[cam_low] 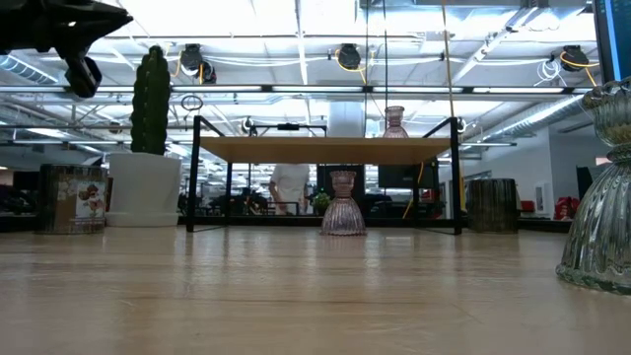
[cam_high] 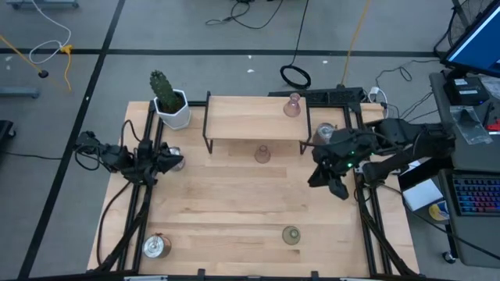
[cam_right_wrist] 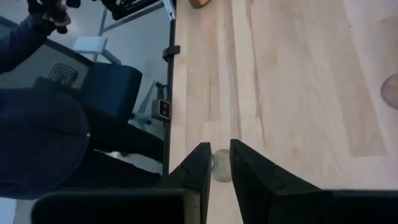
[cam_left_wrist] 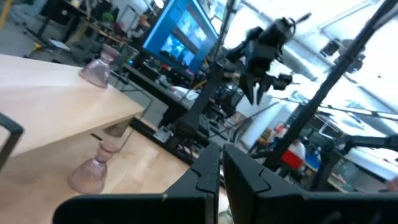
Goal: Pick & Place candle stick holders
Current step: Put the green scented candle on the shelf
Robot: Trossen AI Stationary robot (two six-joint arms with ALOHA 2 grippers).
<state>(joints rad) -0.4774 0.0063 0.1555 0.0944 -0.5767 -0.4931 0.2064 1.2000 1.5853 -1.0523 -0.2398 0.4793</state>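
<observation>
One pale pink holder (cam_high: 293, 105) stands on the raised shelf (cam_high: 234, 117). The other pink holder (cam_high: 262, 154) stands on the table in front of it. The olive-green holder (cam_high: 291, 234) stands near the front edge. It shows in the right wrist view (cam_right_wrist: 219, 167) through the finger gap, down on the table. Silver cups stand at the front left (cam_high: 156, 246), by the left arm (cam_high: 175, 160) and by the right arm (cam_high: 324, 134). My left gripper (cam_high: 166, 161) (cam_left_wrist: 221, 152) is shut and empty at the left edge. My right gripper (cam_high: 326, 181) (cam_right_wrist: 219, 149) hangs high over the table's right side, its fingers a narrow gap apart, holding nothing.
A white pot with a cactus (cam_high: 170, 103) stands at the far left corner. The shelf rests on thin black legs (cam_low: 194, 173). A person in dark clothes (cam_right_wrist: 56, 143) is beyond the table's near edge. A keyboard (cam_high: 476, 195) and a screen (cam_high: 476, 39) stand off the right side.
</observation>
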